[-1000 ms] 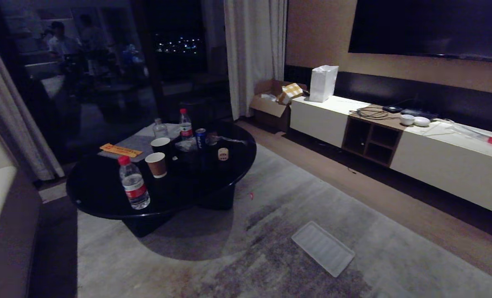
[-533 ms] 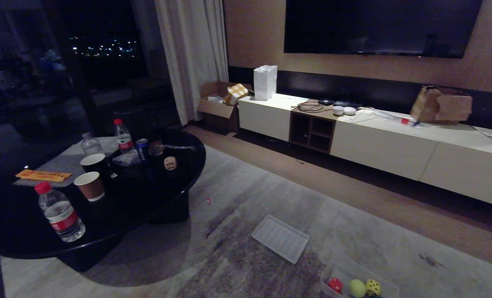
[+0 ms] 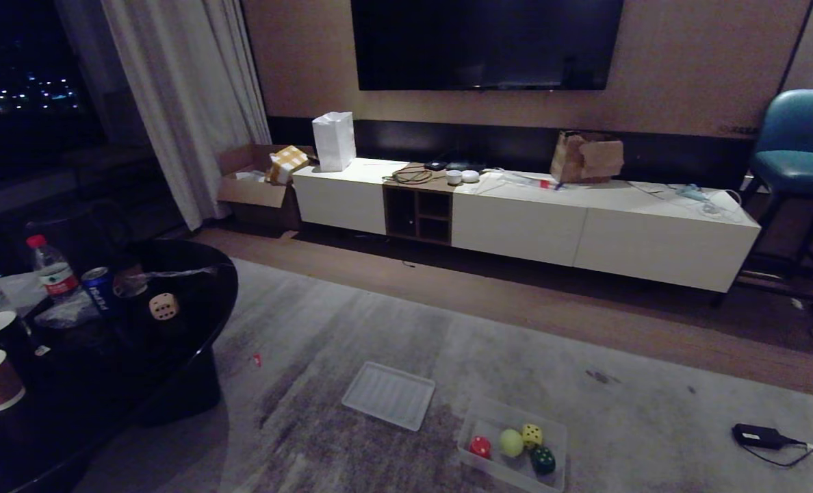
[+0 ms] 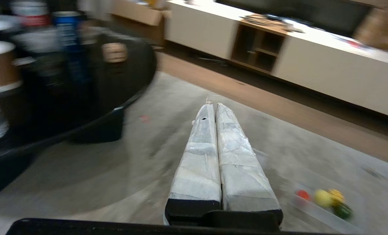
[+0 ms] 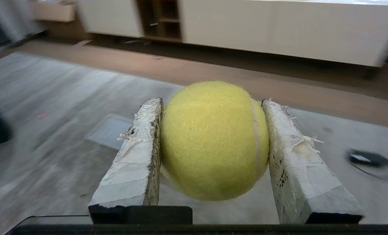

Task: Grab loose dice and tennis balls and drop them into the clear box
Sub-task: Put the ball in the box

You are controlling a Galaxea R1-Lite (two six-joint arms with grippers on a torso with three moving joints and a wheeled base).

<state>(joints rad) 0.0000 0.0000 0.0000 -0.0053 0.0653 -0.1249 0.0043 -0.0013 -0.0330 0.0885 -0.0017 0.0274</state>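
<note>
My right gripper [image 5: 212, 100] is shut on a yellow-green tennis ball [image 5: 213, 140], held in the air above the rug. The left gripper [image 4: 213, 105] is shut and empty, pointing out over the rug. Neither arm shows in the head view. The clear box [image 3: 509, 409] sits on the rug near the front, holding another tennis ball [image 3: 511, 442], a yellow die [image 3: 532, 434], a dark green die [image 3: 543, 459] and a red piece [image 3: 479, 446]. A beige die [image 3: 163, 306] rests on the black round table [image 3: 201, 342] at the left.
The ribbed whitish lid [image 3: 389, 395] lies on the rug left of the box. Bottles, a can and paper cups crowd the table. A long white TV cabinet [image 3: 516, 226] lines the far wall, a teal chair [image 3: 796, 150] stands at the right, and a black adapter [image 3: 755, 435] with cable lies on the rug.
The whole head view has swung to the right: the table slid to the left edge, and the clear box, the chair and the adapter came into sight. Nothing itself moved.
</note>
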